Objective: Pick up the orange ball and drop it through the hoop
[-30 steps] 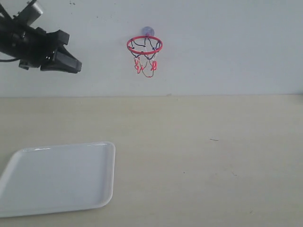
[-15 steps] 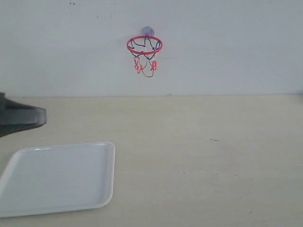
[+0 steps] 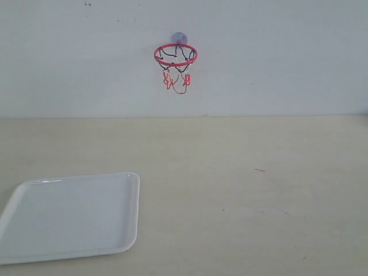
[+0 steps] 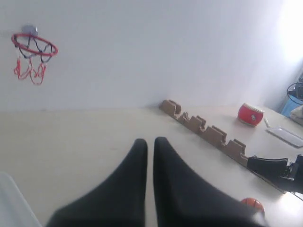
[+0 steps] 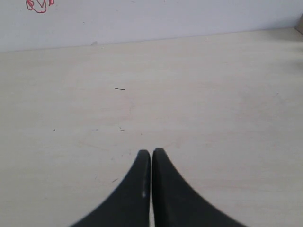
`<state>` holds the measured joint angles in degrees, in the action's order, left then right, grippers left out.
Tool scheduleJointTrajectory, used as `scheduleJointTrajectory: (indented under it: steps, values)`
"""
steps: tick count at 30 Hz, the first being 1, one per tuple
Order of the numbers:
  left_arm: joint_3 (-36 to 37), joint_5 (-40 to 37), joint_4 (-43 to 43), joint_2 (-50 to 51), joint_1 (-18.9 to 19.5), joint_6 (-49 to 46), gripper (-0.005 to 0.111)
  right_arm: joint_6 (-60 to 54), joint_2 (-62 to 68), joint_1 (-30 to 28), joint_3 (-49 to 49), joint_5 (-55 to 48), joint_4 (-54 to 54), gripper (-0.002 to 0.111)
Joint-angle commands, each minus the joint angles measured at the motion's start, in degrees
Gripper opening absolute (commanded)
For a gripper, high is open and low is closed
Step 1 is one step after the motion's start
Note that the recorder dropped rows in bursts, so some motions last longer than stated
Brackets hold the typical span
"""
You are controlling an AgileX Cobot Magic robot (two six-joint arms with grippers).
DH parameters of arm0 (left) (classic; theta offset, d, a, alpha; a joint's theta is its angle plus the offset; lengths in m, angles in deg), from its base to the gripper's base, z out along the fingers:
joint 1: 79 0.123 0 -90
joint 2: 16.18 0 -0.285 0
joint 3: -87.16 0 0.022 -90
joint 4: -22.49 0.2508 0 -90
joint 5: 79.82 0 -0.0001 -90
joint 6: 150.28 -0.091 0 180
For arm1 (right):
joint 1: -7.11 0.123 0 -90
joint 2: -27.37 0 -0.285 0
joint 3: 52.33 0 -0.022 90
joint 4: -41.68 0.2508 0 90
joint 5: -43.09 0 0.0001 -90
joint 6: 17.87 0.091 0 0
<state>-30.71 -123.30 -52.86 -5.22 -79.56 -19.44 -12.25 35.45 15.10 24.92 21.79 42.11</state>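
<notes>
The hoop [image 3: 175,54], a red ring with a dangling black, white and red net, hangs on the white wall from a greyish suction cup. It also shows in the left wrist view as hoop [image 4: 34,43]. A small orange ball [image 4: 252,204] with a dark seam peeks out on the table beside my left gripper's finger, mostly hidden by it. My left gripper [image 4: 150,142] is shut on nothing, above the table. My right gripper [image 5: 151,152] is shut and empty over bare tabletop, with the net's tip [image 5: 39,5] far off. Neither arm shows in the exterior view.
A white tray [image 3: 69,215] lies at the table's front left. In the left wrist view a notched brown cardboard strip [image 4: 203,128] runs across the table, with a red drum-like object [image 4: 250,114] behind it and a black device [image 4: 274,168] at the edge.
My left arm drew back toward the exterior camera at the left, rising a little, and has left the exterior view. The hoop and tray have not moved.
</notes>
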Motion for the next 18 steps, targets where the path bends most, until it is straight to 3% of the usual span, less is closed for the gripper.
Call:
scheduleJointTrajectory:
  steps: [1,6,18]
  values:
    - [0.92,0.85,1.23,-3.17,0.25,0.07,0.004,-0.1,-0.3,0.02,-0.03,0.22,-0.43,0.0]
    - [2.29,-2.7,3.85,-3.17,0.25,0.07,0.004,-0.1,-0.3,0.02,-0.03,0.36,-0.43,0.0]
    - [2.62,-2.45,3.85,-3.17,0.25,0.07,0.004,-0.1,-0.3,0.02,-0.03,0.26,-0.43,0.0]
